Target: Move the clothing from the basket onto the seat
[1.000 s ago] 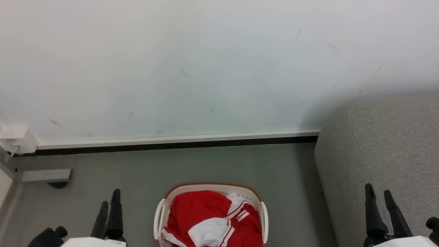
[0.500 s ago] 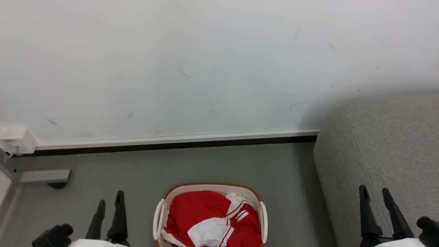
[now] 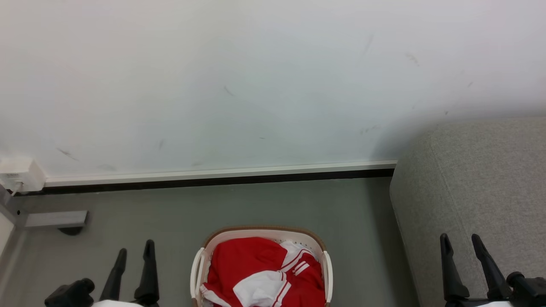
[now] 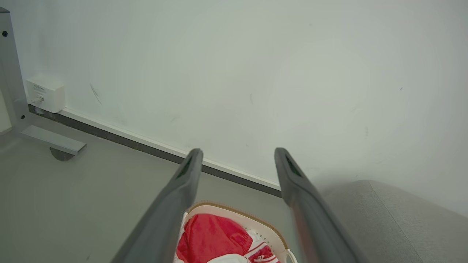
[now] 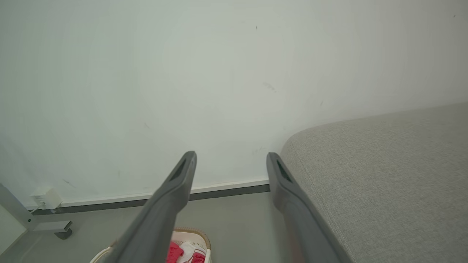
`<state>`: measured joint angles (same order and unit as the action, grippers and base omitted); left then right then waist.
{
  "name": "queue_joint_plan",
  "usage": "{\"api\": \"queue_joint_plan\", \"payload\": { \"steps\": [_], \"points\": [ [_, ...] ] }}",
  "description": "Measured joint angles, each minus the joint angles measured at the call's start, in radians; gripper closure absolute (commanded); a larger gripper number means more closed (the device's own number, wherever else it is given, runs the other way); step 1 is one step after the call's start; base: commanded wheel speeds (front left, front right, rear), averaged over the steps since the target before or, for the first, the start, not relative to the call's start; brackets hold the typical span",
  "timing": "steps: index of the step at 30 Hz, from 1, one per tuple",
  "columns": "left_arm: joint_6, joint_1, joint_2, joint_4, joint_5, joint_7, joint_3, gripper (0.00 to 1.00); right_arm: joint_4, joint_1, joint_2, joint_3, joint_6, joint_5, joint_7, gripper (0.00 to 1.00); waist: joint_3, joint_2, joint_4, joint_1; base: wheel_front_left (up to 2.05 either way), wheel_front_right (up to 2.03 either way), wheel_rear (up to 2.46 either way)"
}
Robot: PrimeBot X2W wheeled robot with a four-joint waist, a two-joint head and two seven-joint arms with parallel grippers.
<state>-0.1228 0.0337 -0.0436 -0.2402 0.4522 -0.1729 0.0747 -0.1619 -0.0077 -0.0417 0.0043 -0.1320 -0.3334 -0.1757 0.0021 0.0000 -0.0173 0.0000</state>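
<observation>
The cream basket (image 3: 262,233) with a brown rim stands on the floor at the head view's bottom centre, filled with red and white clothing (image 3: 247,260). The grey sofa seat (image 3: 482,179) rises at the right. My left gripper (image 3: 134,247) hangs open and empty to the left of the basket. My right gripper (image 3: 460,241) is open and empty over the sofa's near side. In the left wrist view the basket (image 4: 234,210) and clothing (image 4: 210,235) lie below my open gripper (image 4: 237,155). The right wrist view has the sofa (image 5: 384,168), the basket (image 5: 193,233) and the open gripper (image 5: 230,157).
A white wall (image 3: 256,85) with a dark skirting strip (image 3: 213,181) runs behind the basket. A small white box (image 3: 19,172) sits on the wall at the far left, above a grey metal foot (image 3: 55,218). Grey floor (image 3: 256,202) lies between wall and basket.
Both grippers have turned a little in the head view. The left gripper's fingers have stayed open. The right gripper has drifted slightly left. Basket and clothing are unmoved.
</observation>
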Motion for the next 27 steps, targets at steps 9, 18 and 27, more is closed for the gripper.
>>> {"api": "queue_joint_plan", "payload": {
  "steps": [9, 18, 27],
  "points": [
    [-0.001, -0.001, 0.000, 0.002, -0.083, -0.023, 0.001, 0.00, -0.008, 0.008, -0.001, 0.004, 0.000, 0.096, -0.019, 0.00, 0.001, 0.0000, -0.001, 0.0000, 0.00, 0.00, 0.00],
    [-0.001, -0.007, -0.001, 0.002, -0.157, -0.040, 0.003, 0.00, -0.010, 0.010, -0.002, -0.005, 0.000, 0.155, -0.038, 0.00, -0.002, 0.0000, -0.005, 0.0000, 0.00, 0.00, 0.00],
    [-0.004, -0.016, -0.001, -0.010, -0.218, -0.058, -0.001, 0.00, -0.017, 0.017, -0.003, -0.017, 0.000, 0.173, -0.055, 0.00, -0.007, 0.0000, -0.004, 0.0000, 0.00, 0.00, 0.00]
  ]
}}
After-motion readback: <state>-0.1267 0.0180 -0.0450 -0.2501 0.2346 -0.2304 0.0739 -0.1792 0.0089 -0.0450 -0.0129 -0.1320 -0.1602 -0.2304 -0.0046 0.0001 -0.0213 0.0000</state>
